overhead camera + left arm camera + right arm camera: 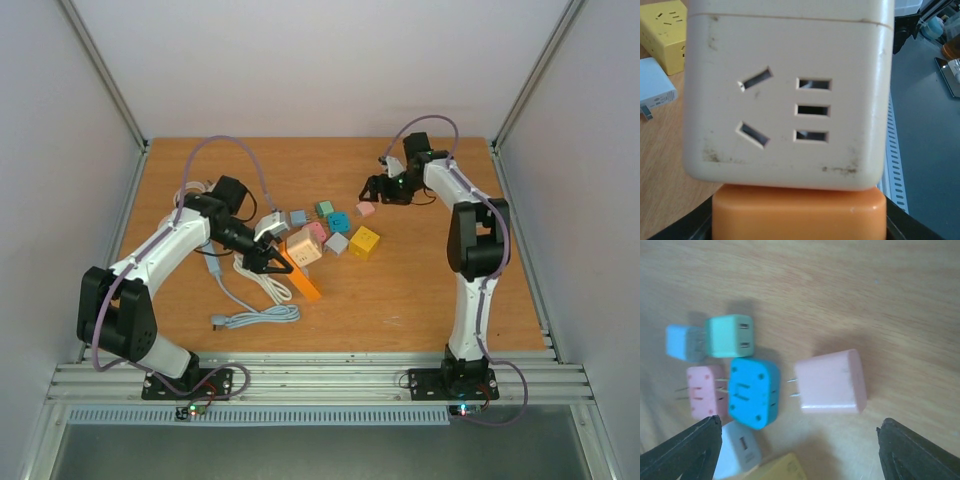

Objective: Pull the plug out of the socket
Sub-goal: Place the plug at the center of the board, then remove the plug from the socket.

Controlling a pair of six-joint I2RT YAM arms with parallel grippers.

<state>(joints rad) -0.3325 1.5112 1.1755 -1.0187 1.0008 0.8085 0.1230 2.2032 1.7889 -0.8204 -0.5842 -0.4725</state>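
the cream socket cube (785, 95) is held up above the table (430, 300), seated on the orange plug (799, 212) at its 6 o'clock, which the left gripper (277, 264) pinches. we judge both to be hard, light, slick plastic, best gripped on flat sides and pulled straight apart. the right gripper (800, 427) hangs spread over a pink plug (832, 381), and we can read no print anywhere.

Wooden table (420, 290), coloured plugs (366, 209), white cable (262, 315)
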